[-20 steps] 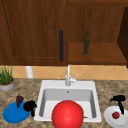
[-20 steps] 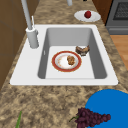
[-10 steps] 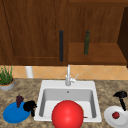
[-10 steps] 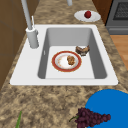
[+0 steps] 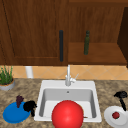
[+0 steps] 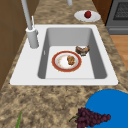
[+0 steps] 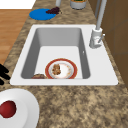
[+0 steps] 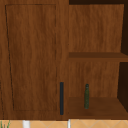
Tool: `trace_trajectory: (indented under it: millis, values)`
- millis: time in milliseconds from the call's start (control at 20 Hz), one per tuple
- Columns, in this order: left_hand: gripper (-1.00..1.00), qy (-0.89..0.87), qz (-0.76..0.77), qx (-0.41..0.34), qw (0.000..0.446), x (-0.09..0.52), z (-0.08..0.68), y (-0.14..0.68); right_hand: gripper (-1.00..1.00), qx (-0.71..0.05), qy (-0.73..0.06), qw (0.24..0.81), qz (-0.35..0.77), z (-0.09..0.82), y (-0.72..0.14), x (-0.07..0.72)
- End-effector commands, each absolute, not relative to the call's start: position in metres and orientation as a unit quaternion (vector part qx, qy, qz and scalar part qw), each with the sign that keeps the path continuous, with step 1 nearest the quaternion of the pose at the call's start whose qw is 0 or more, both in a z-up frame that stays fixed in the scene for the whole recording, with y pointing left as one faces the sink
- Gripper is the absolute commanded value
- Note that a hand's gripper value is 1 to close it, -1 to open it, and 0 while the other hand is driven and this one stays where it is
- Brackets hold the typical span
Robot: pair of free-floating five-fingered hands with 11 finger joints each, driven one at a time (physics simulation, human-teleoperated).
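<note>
My left hand hovers at the right edge of a blue plate that carries a bunch of dark grapes, left of the sink. My right hand hangs above the far side of a white plate with a red apple. In the right side view, the right hand has straight, spread fingers and holds nothing. In the basin lie a red-rimmed plate with a brown bit of food and a brown bowl-like item.
A big red round shape covers the sink's front edge in the front view. The faucet stands at the back rim. A potted plant is far left, and a stove lies beyond the white plate. A green bottle stands on an open shelf beside a closed cabinet door.
The right hand has drifted slightly to the right above the white plate. The left hand, the plates and the food stay where they were.
</note>
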State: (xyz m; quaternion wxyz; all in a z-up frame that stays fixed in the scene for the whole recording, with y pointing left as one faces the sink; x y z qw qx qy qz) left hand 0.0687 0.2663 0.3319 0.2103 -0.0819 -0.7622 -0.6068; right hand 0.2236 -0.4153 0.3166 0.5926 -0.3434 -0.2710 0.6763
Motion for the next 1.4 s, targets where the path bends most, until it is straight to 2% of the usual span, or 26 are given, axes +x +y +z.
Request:
trace_trajectory:
  millis: [0, 150, 600, 1350]
  values:
    - [0.00, -0.762, -0.607, -0.082, 0.210, 0.069, 0.332, 0.266, -1.00, -0.364, -0.271, 0.583, 0.674, 0.320, -0.410, 0.217]
    - [0.00, -0.762, -0.607, -0.082, 0.210, 0.069, 0.332, 0.266, -1.00, -0.349, -0.273, 0.590, 0.675, 0.326, -0.401, 0.206]
    - [0.00, -0.762, -0.607, -0.082, 0.210, 0.069, 0.332, 0.266, -1.00, -0.370, -0.255, 0.595, 0.666, 0.348, -0.344, 0.171]
    - [0.00, -0.762, -0.607, -0.082, 0.210, 0.069, 0.332, 0.266, -1.00, -0.358, -0.258, 0.610, 0.659, 0.460, -0.302, 0.118]
